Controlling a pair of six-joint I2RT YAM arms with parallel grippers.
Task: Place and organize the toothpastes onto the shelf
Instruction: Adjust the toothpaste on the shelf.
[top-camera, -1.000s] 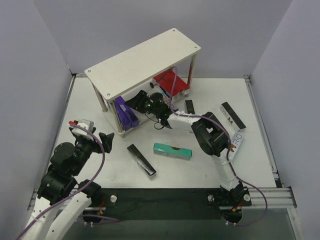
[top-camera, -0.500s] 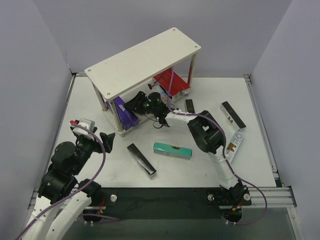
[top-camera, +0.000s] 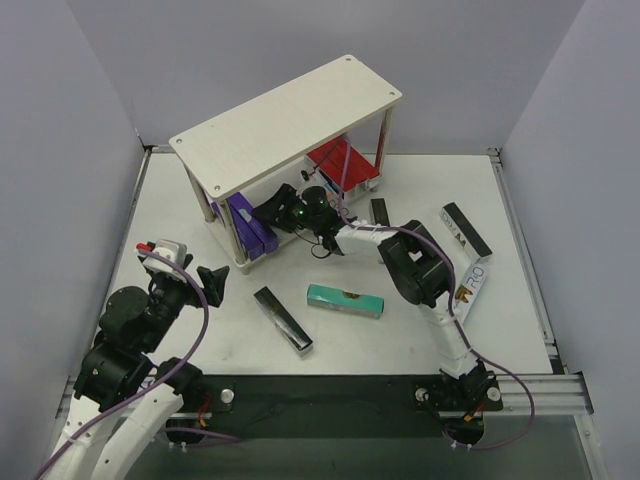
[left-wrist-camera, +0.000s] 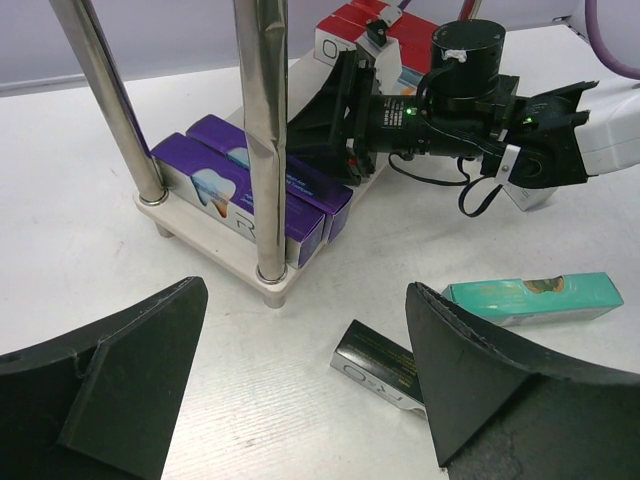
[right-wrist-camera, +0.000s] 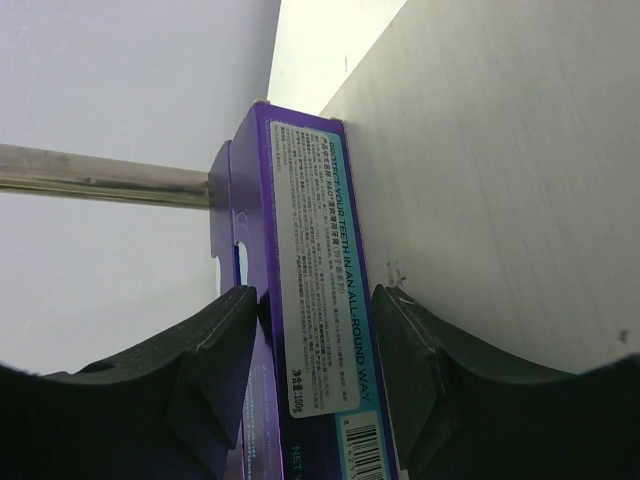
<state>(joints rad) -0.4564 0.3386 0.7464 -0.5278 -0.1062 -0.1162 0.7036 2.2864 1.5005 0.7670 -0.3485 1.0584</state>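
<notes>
The shelf (top-camera: 290, 120) stands at the back. Its lower tier holds purple toothpaste cartons (top-camera: 250, 228) on the left and red ones (top-camera: 340, 160) on the right. My right gripper (top-camera: 280, 203) reaches into the lower tier. In the right wrist view it (right-wrist-camera: 315, 300) is closed around a purple carton (right-wrist-camera: 320, 300) lying against a pale shelf board (right-wrist-camera: 500, 150). My left gripper (left-wrist-camera: 305, 380) is open and empty, high over the table near a black carton (left-wrist-camera: 380, 365). A teal carton (top-camera: 345, 301) lies mid-table.
Two more black cartons (top-camera: 466, 230) (top-camera: 379, 213) and a white one (top-camera: 470, 285) lie on the right. The shelf's metal legs (left-wrist-camera: 260, 150) stand between my left gripper and the purple cartons (left-wrist-camera: 250, 190). The right arm (left-wrist-camera: 520, 150) stretches across behind the teal carton (left-wrist-camera: 535, 298).
My right gripper pushed further left into the lower tier, then drew back a little to the right. The left arm has barely moved.
</notes>
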